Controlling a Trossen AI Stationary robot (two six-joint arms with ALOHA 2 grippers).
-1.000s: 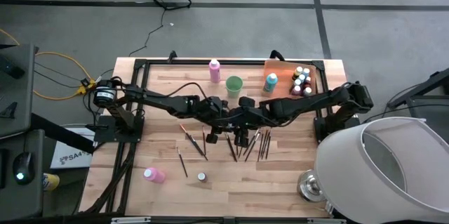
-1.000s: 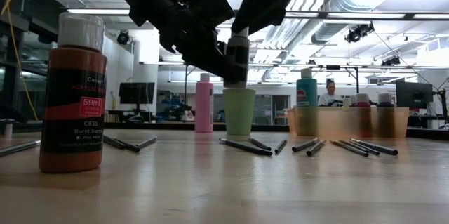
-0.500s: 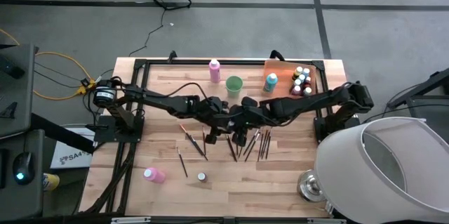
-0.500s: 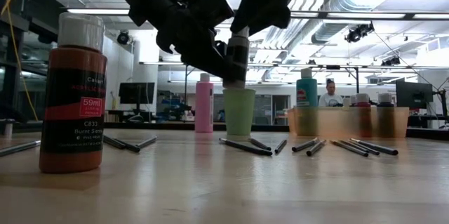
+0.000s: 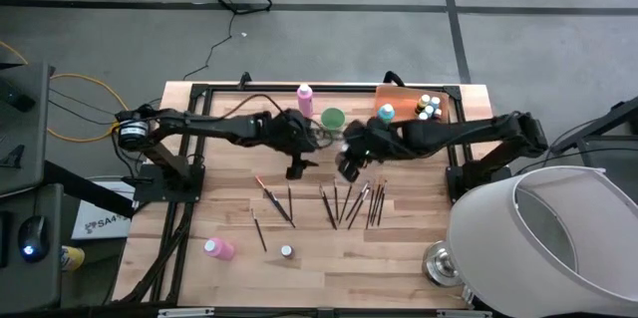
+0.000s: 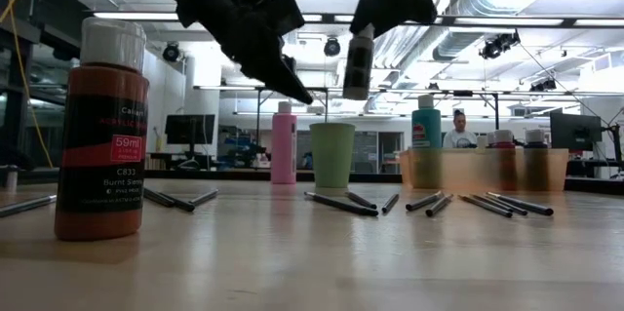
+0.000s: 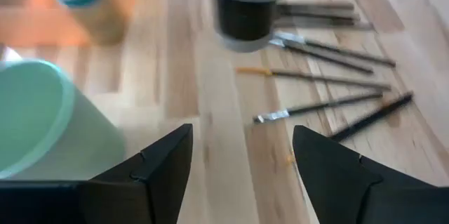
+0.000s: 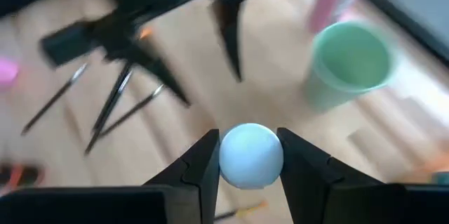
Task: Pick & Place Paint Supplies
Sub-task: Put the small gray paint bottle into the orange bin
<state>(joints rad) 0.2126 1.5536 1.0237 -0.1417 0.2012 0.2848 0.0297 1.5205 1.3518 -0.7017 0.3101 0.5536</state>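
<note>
Bottle [image 8: 251, 156], pale-capped, clamped between the right gripper's [image 8: 250, 159] fingers above the table [image 5: 399, 253], beside the green cup [image 5: 332, 119]. Left gripper [image 7: 242, 155] hangs near the cup, fingers apart and empty. Brushes [image 5: 351, 202] lie scattered on the wood below both arms.

A light green cup [image 5: 332, 118] stands upright on the wooden table [image 5: 229, 188], with a flat orange tray [image 5: 396, 98] near the far right corner. A person [image 6: 456, 127] sits in the room behind.
</note>
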